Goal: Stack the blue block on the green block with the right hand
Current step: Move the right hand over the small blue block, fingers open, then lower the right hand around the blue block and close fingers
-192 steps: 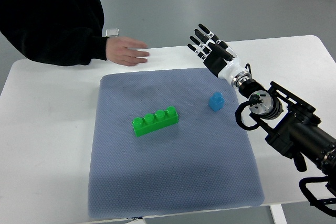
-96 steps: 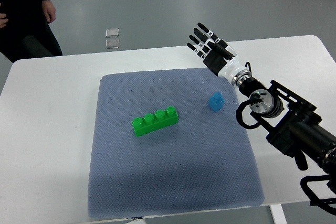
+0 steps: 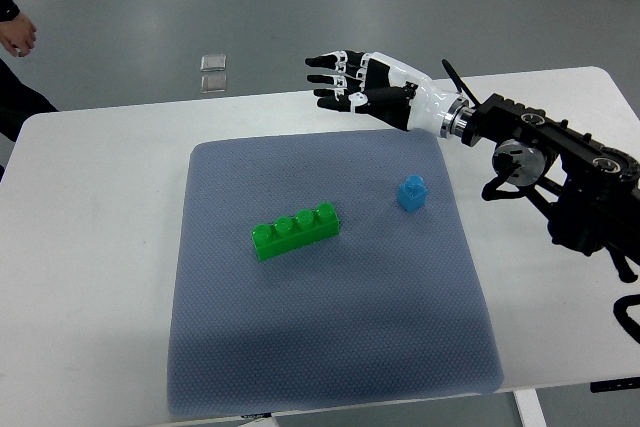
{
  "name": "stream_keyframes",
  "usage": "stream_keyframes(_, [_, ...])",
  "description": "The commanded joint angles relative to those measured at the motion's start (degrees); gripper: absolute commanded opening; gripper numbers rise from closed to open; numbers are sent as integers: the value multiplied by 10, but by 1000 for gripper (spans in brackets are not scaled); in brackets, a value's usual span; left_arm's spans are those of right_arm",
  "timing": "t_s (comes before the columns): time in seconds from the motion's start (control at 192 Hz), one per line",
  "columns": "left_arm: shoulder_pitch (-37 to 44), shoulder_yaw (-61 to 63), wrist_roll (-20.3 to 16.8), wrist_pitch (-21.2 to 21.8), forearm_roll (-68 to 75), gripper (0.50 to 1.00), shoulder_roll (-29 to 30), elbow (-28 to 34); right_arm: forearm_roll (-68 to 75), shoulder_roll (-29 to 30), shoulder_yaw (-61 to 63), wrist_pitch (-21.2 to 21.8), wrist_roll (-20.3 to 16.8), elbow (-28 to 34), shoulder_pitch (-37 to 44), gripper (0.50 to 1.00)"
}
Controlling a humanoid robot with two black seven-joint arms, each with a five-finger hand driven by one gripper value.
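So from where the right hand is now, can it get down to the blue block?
Probably yes. The right hand hovers open over the mat's far edge, and the blue block stands alone nearer the robot, well apart from the green block. Nothing covers it or lies between.

Table (image 3: pixel 90 247): plain white. Mat (image 3: pixel 330 337) at centre frame: grey-blue with a fine dotted weave. Long studded block (image 3: pixel 295 231), left of centre: bright green. Small block (image 3: pixel 411 192), right of centre: blue. Right hand (image 3: pixel 365 92), upper centre: black and white, white at the knuckles; arm (image 3: pixel 570 177) behind it black. Floor (image 3: pixel 300 7) across the top: dull grey. Person's sleeve (image 3: pixel 6 2), upper left corner: black.
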Motion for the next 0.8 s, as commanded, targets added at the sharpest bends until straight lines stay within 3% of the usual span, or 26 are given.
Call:
stream_keyframes(0.0, [0,0,0,0,0,1000,0,0,-87,-54,-136,22,-2,38,74,921])
stream_keyframes(0.12, [-1,2,0,0,0,1000,0,0,-145,-100,-280,24,-3,66,188,924])
stream_keyframes(0.209, [-1,2,0,0,0,1000,0,1,-185,-128,-344,33,-10,97,257,924])
stream_keyframes(0.261, [-1,2,0,0,0,1000,0,1,-185,-128,-344,33,-10,97,257,924])
stream_keyframes(0.266, [-1,2,0,0,0,1000,0,1,-214,-143,-384,45,-15,119,296,924])
stream_keyframes(0.35, [-1,1,0,0,0,1000,0,1,-240,-150,-435,46,-17,137,345,924])
stream_keyframes(0.48, [-1,0,0,0,0,1000,0,1,-254,-150,-460,42,-28,137,362,924])
stream_keyframes(0.59, [-1,0,0,0,0,1000,0,2,-244,-144,-458,13,-32,134,354,924])
stream_keyframes(0.793, [-1,-3,0,0,0,1000,0,2,-244,-132,-457,-20,-32,114,300,924])
